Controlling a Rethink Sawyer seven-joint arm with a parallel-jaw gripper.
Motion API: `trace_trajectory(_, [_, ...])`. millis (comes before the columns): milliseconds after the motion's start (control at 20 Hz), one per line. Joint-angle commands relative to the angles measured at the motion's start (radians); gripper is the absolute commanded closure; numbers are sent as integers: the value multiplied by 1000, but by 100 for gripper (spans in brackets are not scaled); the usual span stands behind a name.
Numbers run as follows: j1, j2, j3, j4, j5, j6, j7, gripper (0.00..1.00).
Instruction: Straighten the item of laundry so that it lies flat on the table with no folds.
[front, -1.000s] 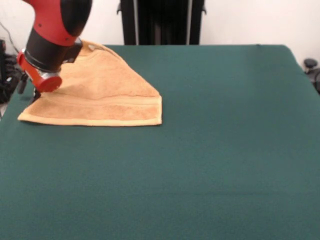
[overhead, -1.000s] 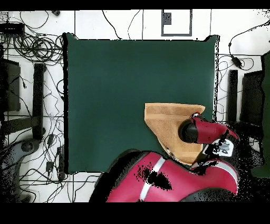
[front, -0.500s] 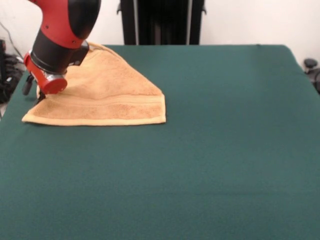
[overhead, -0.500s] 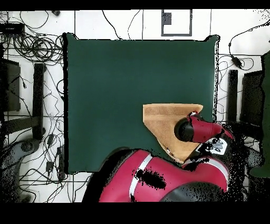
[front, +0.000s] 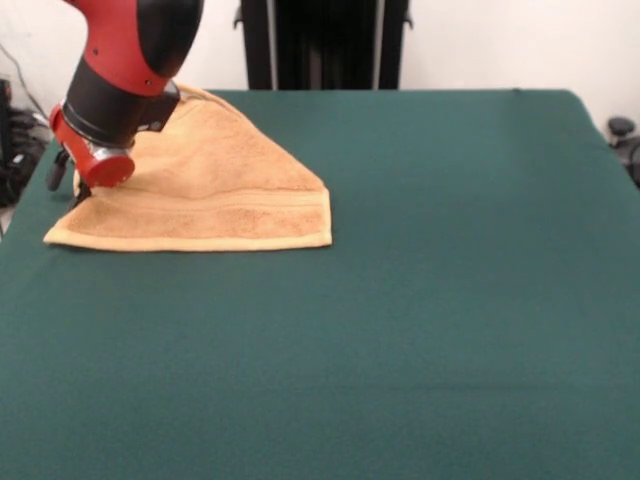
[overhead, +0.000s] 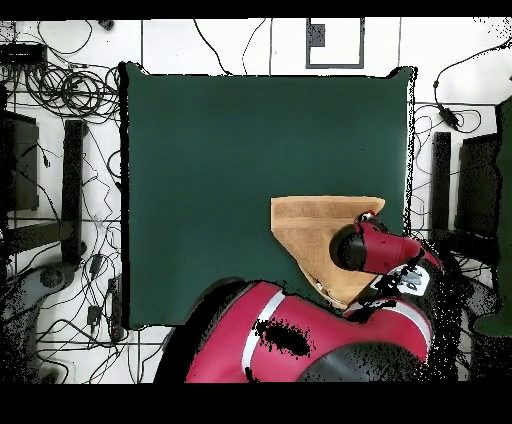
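Observation:
The item of laundry (front: 220, 190) is a tan towel lying at the far left of the green table (front: 420, 300). One part is folded over, so it shows as a triangle with a straight striped hem along the front. From above, the towel (overhead: 305, 225) lies by the table's (overhead: 230, 170) right edge, partly under the red arm. My gripper (front: 78, 188) is down at the towel's left end, at its edge, and the red and black wrist hides most of it. The gripper is open and isn't holding the cloth.
The red arm (overhead: 330, 335) covers the towel's near right part in the overhead view. Cables (overhead: 60, 90) and dark stands (overhead: 72, 190) lie on the floor around the table. A black post (front: 325, 45) stands behind the table's far edge.
In the front view the arm and the towel have both shifted slightly to the right over the last second. Little has moved in the last half second.

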Motion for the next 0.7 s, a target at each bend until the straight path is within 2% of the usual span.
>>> trace_trajectory(50, [102,125,216,54,150,-92,223,0])
trace_trajectory(200, [129,144,191,39,192,-71,222,0])
trace_trajectory(350, [154,164,148,-3,178,4,149,0])
trace_trajectory(500, [59,117,217,-22,19,34,-55,0])
trace_trajectory(700, [-107,-6,310,34,-201,64,-263,0])
